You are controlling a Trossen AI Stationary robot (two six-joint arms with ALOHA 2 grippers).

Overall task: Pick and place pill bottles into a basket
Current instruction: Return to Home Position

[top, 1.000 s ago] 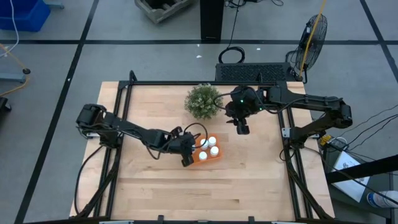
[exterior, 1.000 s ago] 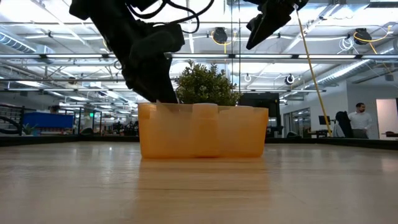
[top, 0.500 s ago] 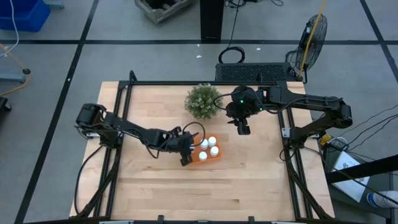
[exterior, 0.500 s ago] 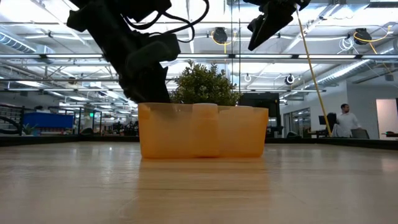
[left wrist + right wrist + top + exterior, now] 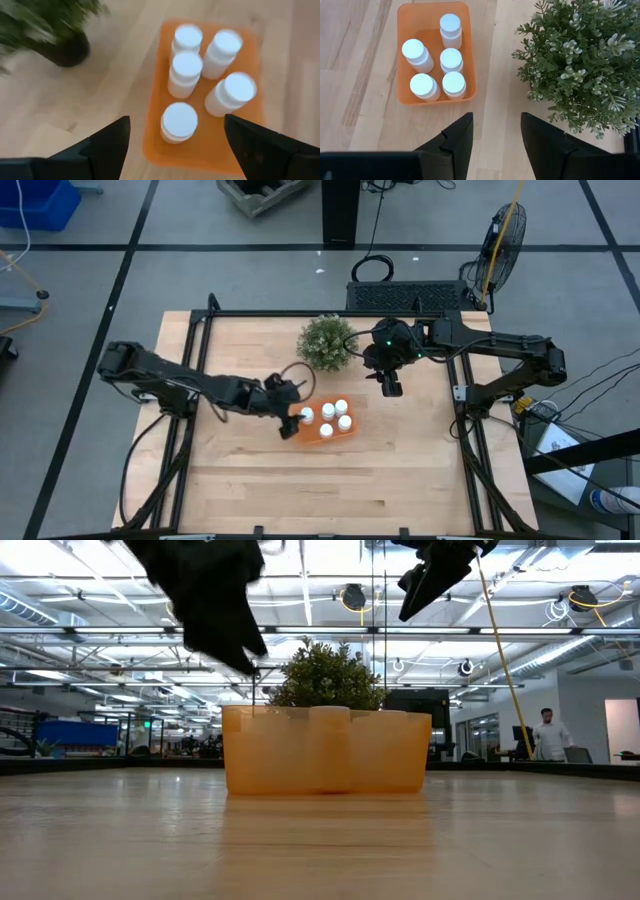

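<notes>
Five pill bottles are standing in the basket. Left gripper is hovering beside it, right gripper near the plant; the left is gaping open, the right only partly open, both holding nothing.

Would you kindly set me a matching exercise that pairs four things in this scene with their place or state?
Things:
1. small white cylindrical pill bottles
2. round bushy green plant
3. left gripper
4. right gripper

Places or states:
A. open, by the left end of the bright orange rectangular basket in the high view
B. inside that basket
C. partly open, raised to the plant's right in the high view
D. on the light wooden table, outside the basket

Pairs: 1-B, 2-D, 3-A, 4-C
</notes>
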